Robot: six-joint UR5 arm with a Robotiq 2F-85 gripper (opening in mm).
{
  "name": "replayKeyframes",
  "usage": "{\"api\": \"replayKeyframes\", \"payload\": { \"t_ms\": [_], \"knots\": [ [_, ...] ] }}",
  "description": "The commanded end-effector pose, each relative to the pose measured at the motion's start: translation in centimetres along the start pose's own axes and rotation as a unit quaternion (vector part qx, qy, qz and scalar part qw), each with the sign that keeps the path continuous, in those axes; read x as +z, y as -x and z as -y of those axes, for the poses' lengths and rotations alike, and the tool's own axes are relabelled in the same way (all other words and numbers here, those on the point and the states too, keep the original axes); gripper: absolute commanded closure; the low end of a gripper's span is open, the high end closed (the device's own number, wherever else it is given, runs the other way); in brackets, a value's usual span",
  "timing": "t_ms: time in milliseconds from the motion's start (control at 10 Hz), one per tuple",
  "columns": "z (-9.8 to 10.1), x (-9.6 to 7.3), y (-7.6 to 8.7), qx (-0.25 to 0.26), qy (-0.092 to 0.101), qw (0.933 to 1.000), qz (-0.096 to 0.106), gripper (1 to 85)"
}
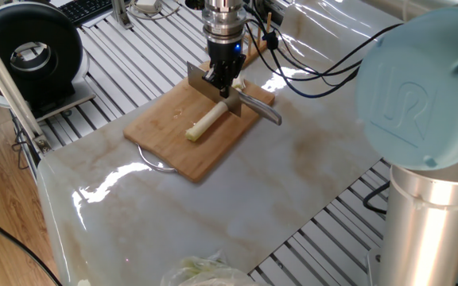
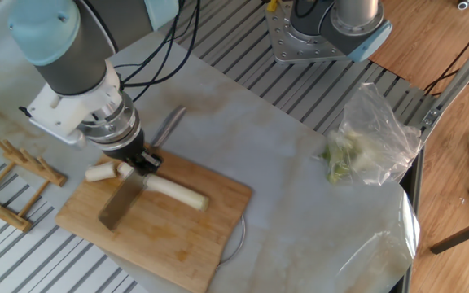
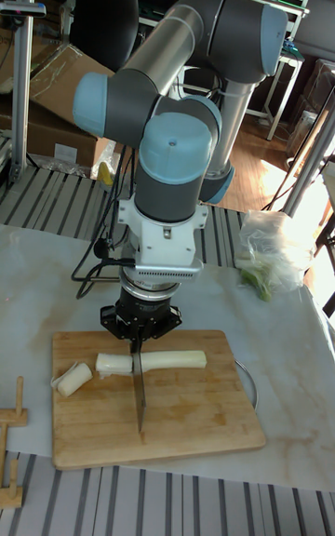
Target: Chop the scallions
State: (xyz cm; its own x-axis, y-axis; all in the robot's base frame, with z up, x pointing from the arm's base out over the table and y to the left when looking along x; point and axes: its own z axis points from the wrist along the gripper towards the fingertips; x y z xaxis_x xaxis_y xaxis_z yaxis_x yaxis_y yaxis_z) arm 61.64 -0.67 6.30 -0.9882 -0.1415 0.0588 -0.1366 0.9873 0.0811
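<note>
One fixed view: a black two-finger gripper [image 1: 220, 79] grips a flat steel cleaver [image 1: 203, 84], blade down across a pale cream scallion stalk [image 1: 206, 121] on a rectangular bamboo cutting board [image 1: 165, 131].
The other fixed view shows the stalk's long piece [image 2: 177, 192] lying beside the blade [image 2: 120, 205], with short cylindrical chunks [image 2: 100, 172] at the board's [image 2: 169, 244] edge. Tall fixed view: the blade [image 3: 140, 387] stands upright between a chunk [image 3: 113, 364] and the long smooth piece [image 3: 173, 360]; the marbled glossy tabletop [image 3: 288, 368] surrounds the board [image 3: 186, 424].
</note>
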Motion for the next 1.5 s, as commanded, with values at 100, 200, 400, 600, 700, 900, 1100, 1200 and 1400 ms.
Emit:
{"api": "replayKeyframes", "payload": {
  "t_ms": [100,200,400,600,700,900,1100,1200,1400],
  "knots": [
    [-1.1,1.1,1.5,0.011,-0.002,0.9998,0.015,84.3],
    [-1.0,1.5,1.7,0.012,-0.003,0.9998,0.018,84.3],
    [-0.7,0.8,1.1,0.004,0.000,0.9999,0.010,84.3],
    [-0.2,-0.2,-0.2,-0.005,0.006,1.0000,0.006,84.3],
    [0.3,-0.8,-0.7,-0.009,0.007,0.9999,0.003,84.3],
    [0.5,-1.0,-0.8,-0.014,0.011,0.9998,0.006,84.3],
    [0.3,0.7,0.1,-0.003,0.001,0.9998,0.020,84.3],
    [0.2,1.1,0.0,-0.003,0.002,0.9998,0.018,84.3],
    [-0.1,1.4,-0.6,0.000,-0.002,1.0000,-0.002,84.3]
  ]
}}
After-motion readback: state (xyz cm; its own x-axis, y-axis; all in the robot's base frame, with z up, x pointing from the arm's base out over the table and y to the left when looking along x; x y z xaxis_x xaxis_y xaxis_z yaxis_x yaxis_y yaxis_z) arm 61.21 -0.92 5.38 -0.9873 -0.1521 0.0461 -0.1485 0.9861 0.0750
